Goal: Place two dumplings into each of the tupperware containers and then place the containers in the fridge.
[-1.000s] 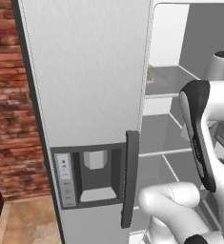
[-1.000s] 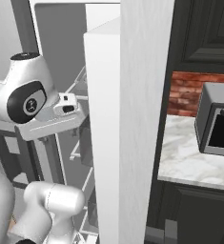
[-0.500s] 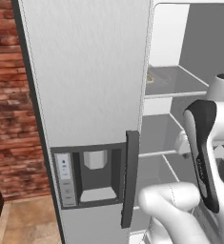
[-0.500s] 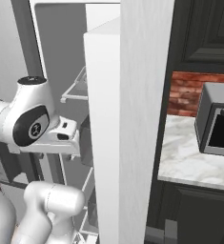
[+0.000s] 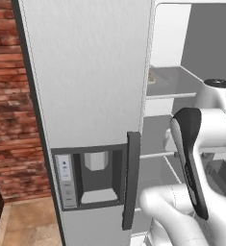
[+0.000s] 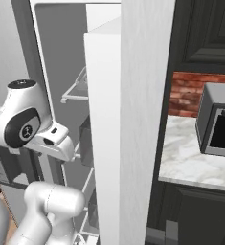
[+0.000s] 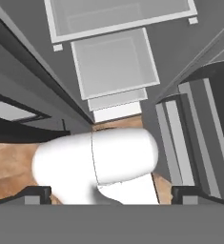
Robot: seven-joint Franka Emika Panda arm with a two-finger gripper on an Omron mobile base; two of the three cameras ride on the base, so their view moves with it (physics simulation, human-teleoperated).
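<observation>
Showing the late part of the task, by my judgement: the arm is in front of the open fridge with nothing in its grasp. In the hand view the end effector has its two dark fingertips spread wide at the bottom corners, open and empty, looking down past grey shelves and bins to a strip of brown floor.

In the left base view, a small tan patch lies on the upper shelf, right of centre. It may be a container with dumplings, but it is too small to tell.

The next move likely calls for turning the base away to the left. Room is tight: shelf edges are near the arm at the right of the frame, and the closed door, with its dark handle, stands close at centre. In the right base view the fridge's open right door runs down the middle, with a counter at the right.
</observation>
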